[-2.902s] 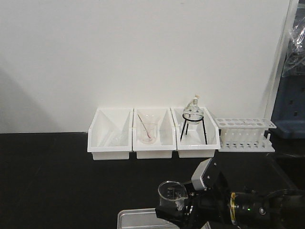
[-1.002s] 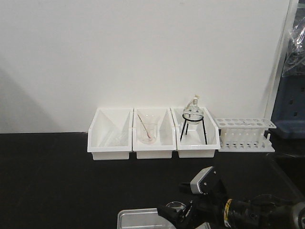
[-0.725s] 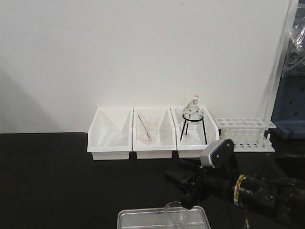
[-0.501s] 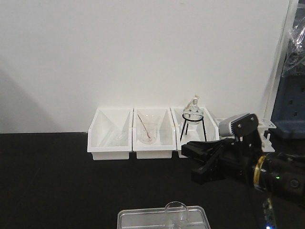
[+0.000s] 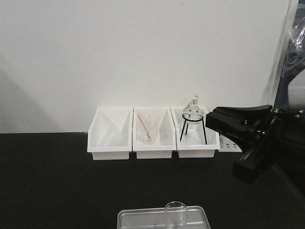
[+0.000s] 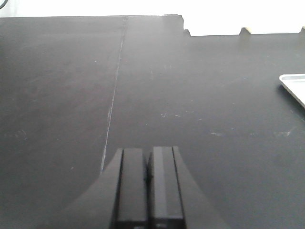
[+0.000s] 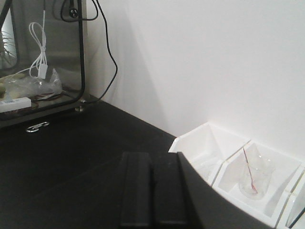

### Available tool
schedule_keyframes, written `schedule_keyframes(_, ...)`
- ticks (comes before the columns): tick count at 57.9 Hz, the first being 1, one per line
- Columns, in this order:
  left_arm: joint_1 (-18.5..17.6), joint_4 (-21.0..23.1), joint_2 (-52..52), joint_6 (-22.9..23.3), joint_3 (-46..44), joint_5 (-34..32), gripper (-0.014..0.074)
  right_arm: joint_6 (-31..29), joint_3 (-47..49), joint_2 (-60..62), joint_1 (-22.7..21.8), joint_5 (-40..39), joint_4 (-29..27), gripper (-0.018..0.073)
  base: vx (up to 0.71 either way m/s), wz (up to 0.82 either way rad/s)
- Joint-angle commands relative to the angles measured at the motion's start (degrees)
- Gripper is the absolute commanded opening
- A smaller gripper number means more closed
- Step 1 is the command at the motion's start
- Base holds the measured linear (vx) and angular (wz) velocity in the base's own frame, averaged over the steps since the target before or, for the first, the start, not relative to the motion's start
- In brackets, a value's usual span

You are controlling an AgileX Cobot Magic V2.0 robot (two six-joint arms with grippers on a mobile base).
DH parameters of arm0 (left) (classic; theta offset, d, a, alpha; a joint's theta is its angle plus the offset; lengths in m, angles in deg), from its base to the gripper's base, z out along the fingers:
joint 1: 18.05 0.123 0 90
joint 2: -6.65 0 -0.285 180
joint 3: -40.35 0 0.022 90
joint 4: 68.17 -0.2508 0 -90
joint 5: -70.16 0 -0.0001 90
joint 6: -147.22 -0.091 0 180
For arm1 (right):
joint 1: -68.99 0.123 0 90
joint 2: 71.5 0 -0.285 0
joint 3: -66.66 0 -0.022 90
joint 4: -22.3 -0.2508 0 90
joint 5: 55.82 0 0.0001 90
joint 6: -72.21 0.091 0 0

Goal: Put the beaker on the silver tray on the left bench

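The small clear beaker (image 5: pixel 176 213) stands upright inside the silver tray (image 5: pixel 143 218), at the front edge of the black left bench (image 5: pixel 57 181). Nothing holds it. My right gripper (image 5: pixel 210 119) hangs well above and to the right of it, pointing left in front of the white bins, and it is shut and empty. In the right wrist view that gripper (image 7: pixel 151 155) shows its pads pressed together. My left gripper (image 6: pixel 147 150) is shut and empty over bare bench, with a corner of the silver tray (image 6: pixel 295 87) at the right edge.
Three white bins (image 5: pixel 109 136) line the back wall. The middle bin holds a beaker with a rod (image 5: pixel 147 131), and the right one a flask on a black tripod (image 5: pixel 193 119). My right arm partly hides a test-tube rack (image 5: pixel 229 145). An open, black-framed shelf rack stands at the bench's far end.
My right gripper lowered the beaker into the silver tray, let it go, then rose up and away to the right. It is now shut. The beaker stays standing in the tray.
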Motion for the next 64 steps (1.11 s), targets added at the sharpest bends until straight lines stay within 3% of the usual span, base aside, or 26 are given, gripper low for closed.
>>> schedule_keyframes(1,-0.3,0.1,0.9,0.3,1.6,-4.4,0.0001,0.2,1.5,2.5,-0.1,-0.3,-2.0,-0.0011,0.00,0.00)
schedule_keyframes(11,-0.3,0.1,0.9,0.3,1.6,-4.4,0.0001,0.4,1.5,4.1,-0.1,0.3,-2.3,-0.0011,0.00,0.00)
schedule_keyframes(24,-0.3,0.1,0.9,0.3,1.6,-4.4,0.0001,-1.4,1.4,3.2,-0.1,14.3,-7.3,-0.0011,0.00,0.00)
schedule_keyframes(29,-0.3,0.1,0.9,0.3,1.6,-4.4,0.0001,-9.8,1.4,3.0,-0.1,19.8,-13.7,-0.0011,0.00,0.00)
schedule_keyframes(40,-0.3,0.1,0.9,0.3,1.6,-4.4,0.0001,-45.8,1.4,4.1,0.2,30.6,-45.5,-0.0011,0.00,0.00)
schedule_keyframes(47,-0.3,0.1,0.9,0.3,1.6,-4.4,0.0001,-62.3,1.4,5.2,0.6,39.7,-59.3,-0.0011,0.00,0.00)
schedule_keyframes(53,-0.3,0.1,0.9,0.3,1.6,-4.4,0.0001,-69.6,1.4,5.5,0.5,45.1,-67.3,-0.0011,0.00,0.00)
schedule_keyframes(64,-0.3,0.1,0.9,0.3,1.6,-4.4,0.0001,-75.6,-0.2,9.2,0.5,50.6,-72.4,-0.0011,0.00,0.00)
